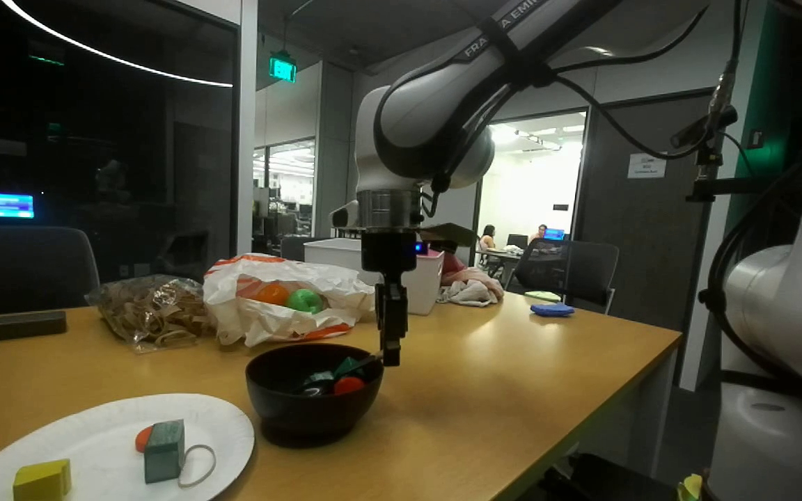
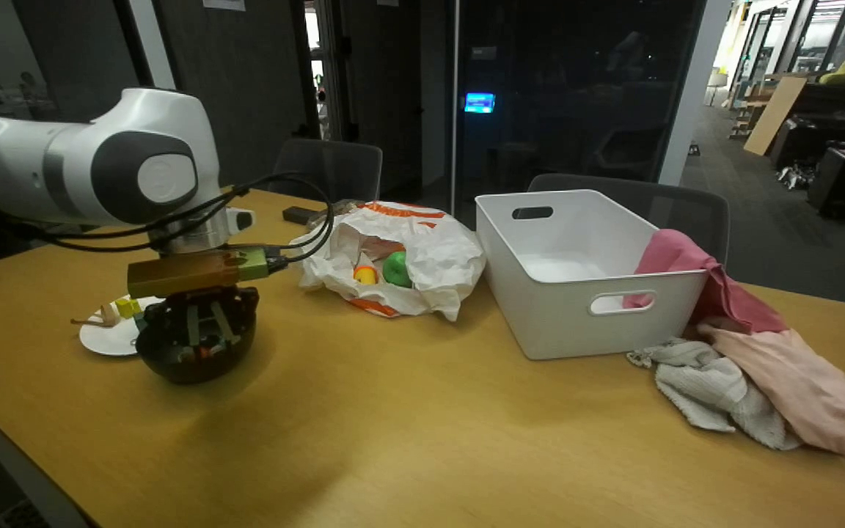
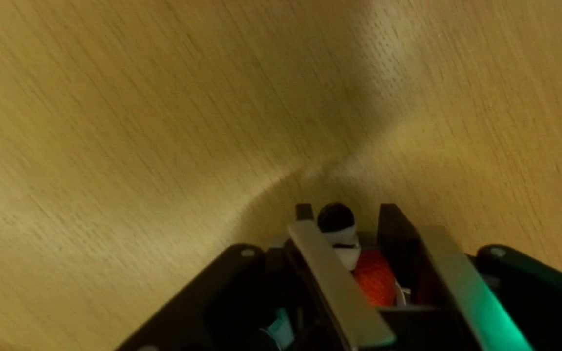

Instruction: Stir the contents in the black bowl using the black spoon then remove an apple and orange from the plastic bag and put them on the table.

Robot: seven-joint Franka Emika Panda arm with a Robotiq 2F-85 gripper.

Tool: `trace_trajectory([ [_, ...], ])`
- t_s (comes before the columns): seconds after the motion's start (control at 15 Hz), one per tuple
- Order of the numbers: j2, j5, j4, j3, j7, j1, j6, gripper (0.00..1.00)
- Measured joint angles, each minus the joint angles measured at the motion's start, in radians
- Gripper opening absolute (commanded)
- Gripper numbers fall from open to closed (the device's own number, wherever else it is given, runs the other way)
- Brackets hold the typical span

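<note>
The black bowl [image 1: 314,421] stands on the table with a red item [image 1: 349,385] and dark green pieces inside; the bowl also shows in an exterior view [image 2: 235,353]. The black spoon's handle [image 1: 365,362] rests over the bowl rim; its dark end with a white band [image 3: 337,219] shows in the wrist view. My gripper [image 3: 345,214] is open around the handle, the left finger close to it and a gap at the right finger. The white plastic bag [image 1: 349,287] holds an orange [image 1: 272,293] and a green apple [image 1: 305,300], seen through its opening.
A white paper plate [image 1: 98,445] with a yellow block and a grey-green block lies beside the bowl. A clear bag of brown strips [image 1: 154,313] is next to the plastic bag. A white bin [image 2: 576,323] with cloths [image 2: 804,389] stands farther along the table.
</note>
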Motion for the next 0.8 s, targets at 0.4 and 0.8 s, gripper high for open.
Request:
trace_trajectory([
  [0.4,-0.005,-0.145,0.002,0.019,0.003,0.000,-0.013,0.14],
  [0.8,-0.049,-0.405,0.004,0.091,0.043,0.003,-0.062,0.14],
])
